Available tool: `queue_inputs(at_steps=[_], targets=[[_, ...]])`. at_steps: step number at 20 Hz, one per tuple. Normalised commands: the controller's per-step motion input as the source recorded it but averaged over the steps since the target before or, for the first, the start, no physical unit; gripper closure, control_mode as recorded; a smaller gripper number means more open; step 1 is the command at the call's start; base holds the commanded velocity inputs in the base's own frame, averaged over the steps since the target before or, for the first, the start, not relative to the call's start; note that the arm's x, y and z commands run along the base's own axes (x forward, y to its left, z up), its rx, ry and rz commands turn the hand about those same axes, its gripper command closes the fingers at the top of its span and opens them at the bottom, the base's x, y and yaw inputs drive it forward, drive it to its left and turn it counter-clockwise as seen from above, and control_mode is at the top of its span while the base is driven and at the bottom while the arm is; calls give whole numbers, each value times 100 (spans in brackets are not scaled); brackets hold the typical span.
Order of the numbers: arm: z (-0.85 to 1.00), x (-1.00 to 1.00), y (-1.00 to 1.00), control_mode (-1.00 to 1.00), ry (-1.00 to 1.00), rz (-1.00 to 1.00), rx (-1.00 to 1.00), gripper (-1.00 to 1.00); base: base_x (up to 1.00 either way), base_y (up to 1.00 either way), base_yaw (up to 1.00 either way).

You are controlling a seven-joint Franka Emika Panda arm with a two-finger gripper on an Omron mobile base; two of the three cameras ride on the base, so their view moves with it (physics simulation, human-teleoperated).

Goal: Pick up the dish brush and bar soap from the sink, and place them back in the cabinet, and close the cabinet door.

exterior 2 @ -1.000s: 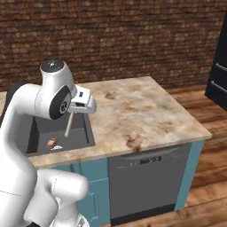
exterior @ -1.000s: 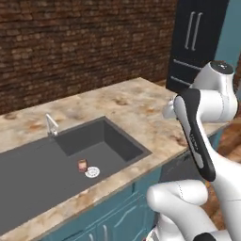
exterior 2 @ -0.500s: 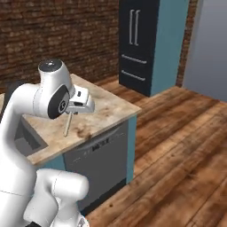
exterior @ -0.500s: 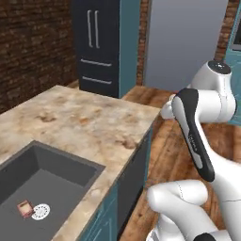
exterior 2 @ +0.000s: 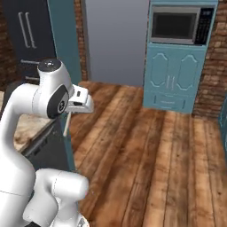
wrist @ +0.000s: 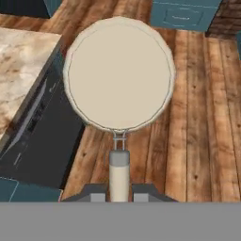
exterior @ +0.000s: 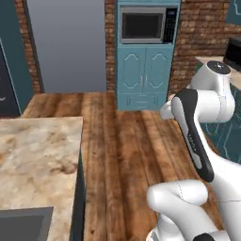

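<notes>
- The brush (wrist: 118, 75) was clamped by its handle in the shut gripper (wrist: 119, 192), head pointing away along the fingers.
- In the right base view the handle (exterior 2: 66, 123) hung down.
- Since the earlier frame the view had swung from sink to wooden floor (exterior 2: 146, 155).

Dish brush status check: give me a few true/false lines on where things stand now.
1. The fingers are shut on the dish brush. True.
2. The brush's round head points away from the hand. True.
3. The brush lies in the sink. False: it is held up over the counter's edge and the wooden floor.
4. A microwave sits above pale teal doors. True.
5. The bar soap is held with the brush. False: the brush alone is held.
</notes>
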Motion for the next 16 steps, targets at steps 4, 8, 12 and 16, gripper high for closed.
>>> queue_inputs(at_steps=[4, 8, 12, 16], targets=[[0, 0, 0, 100, 0, 0, 0, 100, 0, -26, -84], [0, 0, 0, 100, 0, 0, 0, 100, 16, -22, -78], [0, 0, 0, 100, 0, 0, 0, 100, 42, -22, -68], [0, 0, 0, 100, 0, 0, 0, 100, 42, -29, -64]])
